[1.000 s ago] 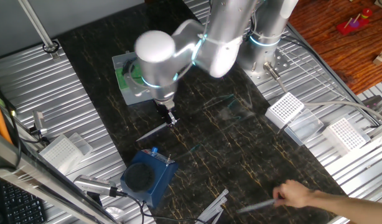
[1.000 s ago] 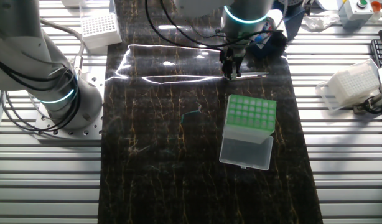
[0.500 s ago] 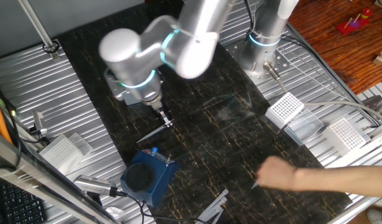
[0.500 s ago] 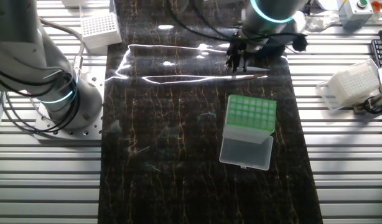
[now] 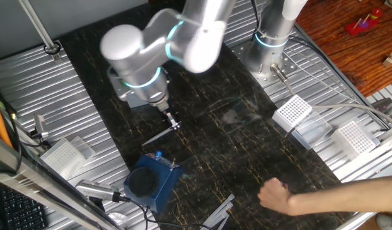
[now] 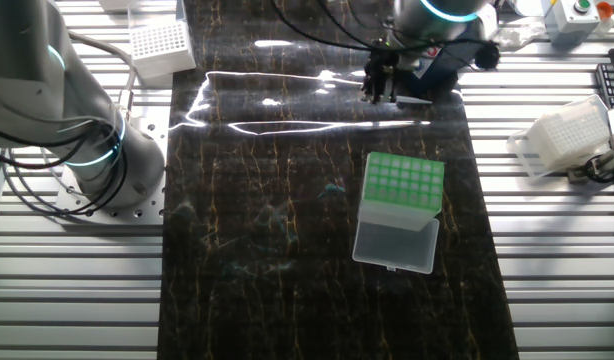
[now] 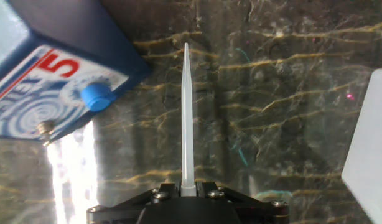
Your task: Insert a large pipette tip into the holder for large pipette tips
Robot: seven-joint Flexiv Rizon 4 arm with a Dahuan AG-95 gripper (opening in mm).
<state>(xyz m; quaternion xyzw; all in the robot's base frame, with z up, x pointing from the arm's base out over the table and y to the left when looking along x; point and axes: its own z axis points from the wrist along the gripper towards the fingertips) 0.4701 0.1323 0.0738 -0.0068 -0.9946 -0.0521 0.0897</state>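
Near the worktop's far edge in the other fixed view, the gripper (image 6: 378,93) is pinching the pipette tip (image 7: 186,118) by its wide end, point outward for insertion; holder (image 6: 399,210) is sitting mid-worktop, well apart.

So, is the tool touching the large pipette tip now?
Touching. In the hand view the tool is shut on the wide end of the large pipette tip, which sticks out straight from between its fingers, point first, above the dark table.
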